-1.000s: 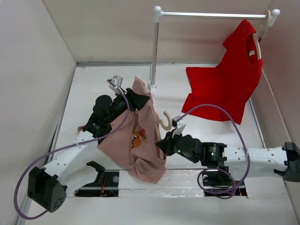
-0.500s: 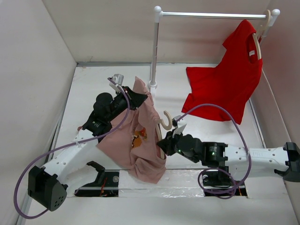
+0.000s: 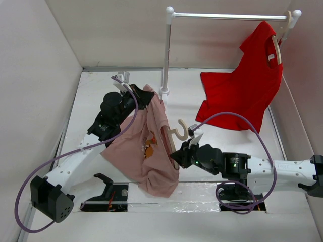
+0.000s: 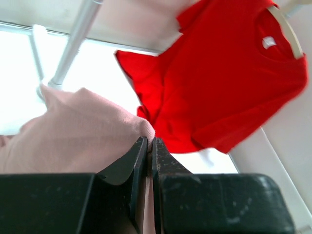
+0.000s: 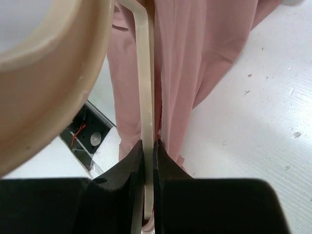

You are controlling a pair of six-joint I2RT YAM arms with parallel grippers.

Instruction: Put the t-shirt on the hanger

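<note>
Left claw [image 4: 149, 142]: clenched on t-shirt [image 3: 139, 156] edge.
Right claw [image 5: 148, 144]: grasped hanger [image 3: 179, 132] arm, cloth just beside.
Step probably needed: taut cloth, hanger arm eased further under it.

Soft, fuzzy matt knit cloth seen on the t-shirt [image 3: 136, 151], smooth pale wood-look finish with faint sheen on the hanger [image 5: 145, 87], matt cloth on the red shirt [image 3: 237, 96], glossy white tubing for the rail [image 3: 165, 50], matt speckled table [image 5: 253, 112], scuffed matt black plastic on the left gripper [image 4: 150, 141]
</note>
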